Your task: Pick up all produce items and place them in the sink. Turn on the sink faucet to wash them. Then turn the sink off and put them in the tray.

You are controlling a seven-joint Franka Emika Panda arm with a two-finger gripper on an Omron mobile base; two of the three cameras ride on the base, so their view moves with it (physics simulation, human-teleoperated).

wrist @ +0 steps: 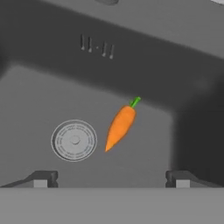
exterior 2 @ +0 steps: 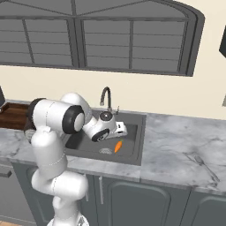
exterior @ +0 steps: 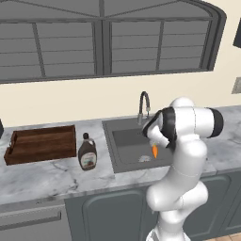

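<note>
The small orange carrot [wrist: 120,127] with a green stub is inside the dark-grey sink [wrist: 131,65], just right of the round drain [wrist: 74,140]. My gripper [wrist: 111,179] hangs over the basin, open, both fingertips [wrist: 43,178] wide apart and clear of the carrot. From the left base view the carrot [exterior: 155,151] shows just under my hand, over the sink [exterior: 123,137]. In the right base view the carrot [exterior 2: 118,146] is tilted beside the drain, below the gripper [exterior 2: 121,130]. The faucet [exterior: 144,103] arches over the sink's back rim. The brown tray [exterior: 42,143] stands on the counter at left.
A brown syrup bottle [exterior: 87,152] with a dark cap stands between tray and sink. The faucet [exterior 2: 106,95] rises close behind my hand. A small utensil [exterior 2: 201,163] lies on the marble counter to the right. A window runs along the wall behind.
</note>
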